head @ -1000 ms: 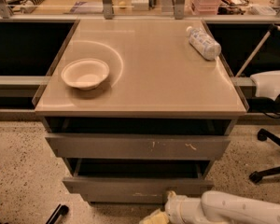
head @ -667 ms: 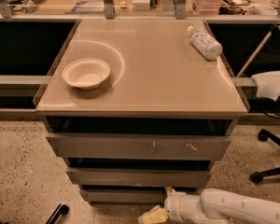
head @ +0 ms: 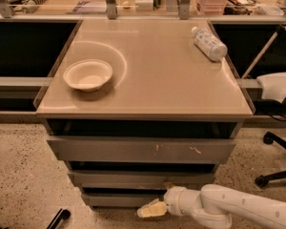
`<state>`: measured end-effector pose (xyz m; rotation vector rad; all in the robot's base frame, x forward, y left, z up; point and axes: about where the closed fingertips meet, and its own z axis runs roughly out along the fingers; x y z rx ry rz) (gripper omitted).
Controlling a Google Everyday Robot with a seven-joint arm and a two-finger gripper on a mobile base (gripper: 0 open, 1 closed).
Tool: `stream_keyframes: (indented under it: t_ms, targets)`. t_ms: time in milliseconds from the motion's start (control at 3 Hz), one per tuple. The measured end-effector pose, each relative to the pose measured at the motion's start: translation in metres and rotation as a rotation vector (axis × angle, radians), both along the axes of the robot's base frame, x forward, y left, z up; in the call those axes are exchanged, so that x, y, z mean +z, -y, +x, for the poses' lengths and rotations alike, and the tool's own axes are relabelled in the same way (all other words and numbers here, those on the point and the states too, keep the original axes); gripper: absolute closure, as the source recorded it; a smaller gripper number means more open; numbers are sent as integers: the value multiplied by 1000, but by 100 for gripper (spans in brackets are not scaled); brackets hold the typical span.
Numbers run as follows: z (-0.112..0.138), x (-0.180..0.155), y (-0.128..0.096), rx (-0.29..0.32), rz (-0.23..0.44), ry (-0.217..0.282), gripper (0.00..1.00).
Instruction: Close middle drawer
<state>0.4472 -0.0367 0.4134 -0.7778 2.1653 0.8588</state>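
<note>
The middle drawer [head: 140, 179] is a wide plain grey front in the cabinet, under the taller scratched drawer front [head: 140, 149] and above the lowest front [head: 119, 199]. It sits nearly flush with the fronts around it. My gripper [head: 150, 209] is low in front of the cabinet, just below the middle drawer and against the lowest front, at the end of my white arm [head: 233, 208] that comes in from the lower right. Its pale tip points left.
A white bowl [head: 87, 74] and a lying plastic bottle [head: 209, 43] rest on the beige cabinet top [head: 148, 80]. An office chair [head: 279, 128] stands to the right. Speckled floor [head: 24, 175] surrounds the cabinet.
The middle drawer, pulled out a second ago, has slid in to near flush. My gripper followed it toward the cabinet and sits slightly higher.
</note>
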Motion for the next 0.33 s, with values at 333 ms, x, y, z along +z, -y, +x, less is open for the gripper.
stream_keyframes:
  t_ms: [333]
  targets:
    - [-3, 0, 0, 0, 0, 0, 0]
